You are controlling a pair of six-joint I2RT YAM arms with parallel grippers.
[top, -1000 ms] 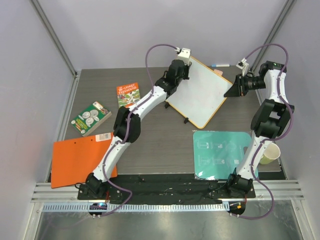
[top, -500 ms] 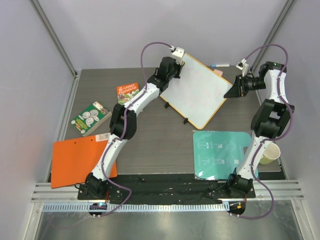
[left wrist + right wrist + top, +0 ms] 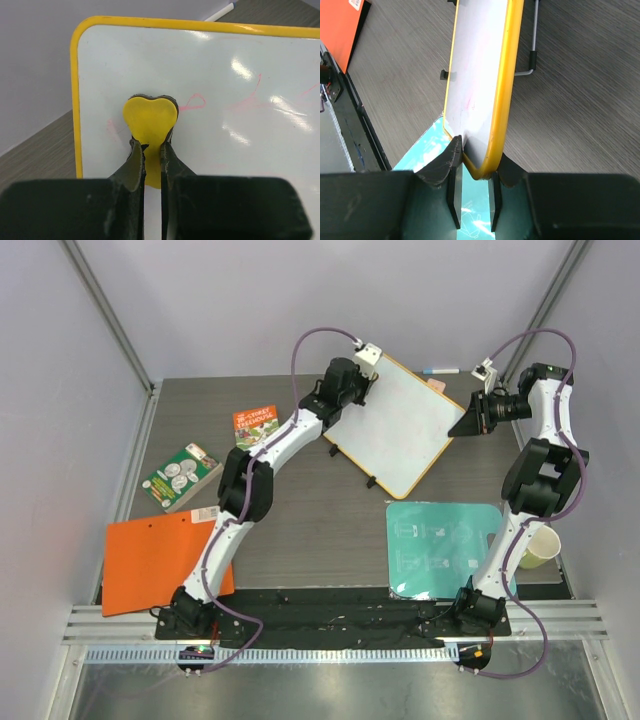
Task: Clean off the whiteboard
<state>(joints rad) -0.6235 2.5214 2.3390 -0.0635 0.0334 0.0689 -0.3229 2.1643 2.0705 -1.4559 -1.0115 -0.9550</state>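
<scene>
Here, your left tool (image 3: 152,146) pinched the heart eraser (image 3: 150,117); right tool (image 3: 476,165) clamped the whiteboard (image 3: 475,75) rim. Best swept flat across the pink marks (image 3: 194,102), frame right.

Dark grey wood-grain table (image 3: 330,510). Pale lilac-grey walls (image 3: 250,300) on three sides. Slanted metal posts (image 3: 108,315) at the rear corners. Ribbed aluminium rail (image 3: 110,625) along the near edge (black plate (image 3: 340,610) over its middle). Soft, even light.

White whiteboard (image 3: 400,428) with yellow rim and pink marks, yellow heart eraser (image 3: 150,118), teal mat (image 3: 440,540), orange folder (image 3: 150,565)
</scene>
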